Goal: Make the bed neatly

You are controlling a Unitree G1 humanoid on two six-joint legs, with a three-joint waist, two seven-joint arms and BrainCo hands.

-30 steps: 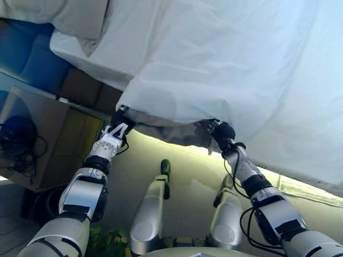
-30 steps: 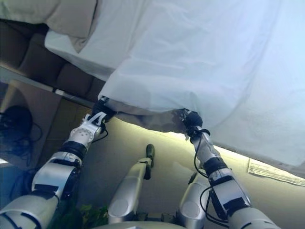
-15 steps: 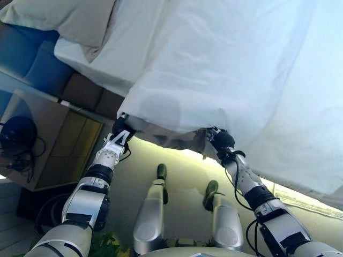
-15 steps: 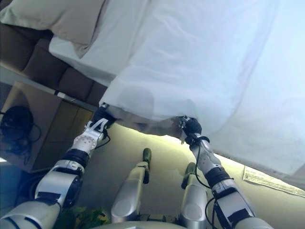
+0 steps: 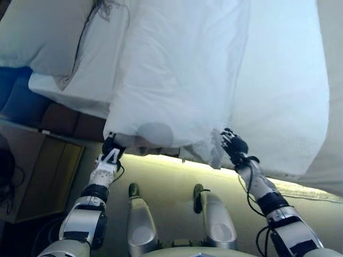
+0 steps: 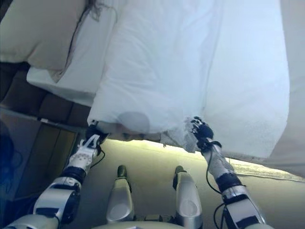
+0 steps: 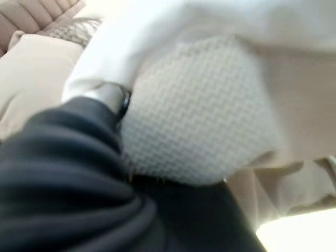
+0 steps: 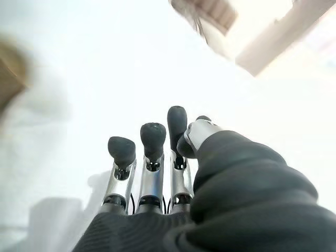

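Pale floor [image 5: 171, 176] runs along the near side, lit in a bright band. A wooden cabinet [image 5: 43, 171] with 2 yellowish panels [image 5: 56, 163] stands at the left, on the floor. Above it, a dark padded surface of brown square panels [image 6: 38, 112] lies next to a blue area [image 5: 13, 93]. A long slatted vent runs along the floor at the right.
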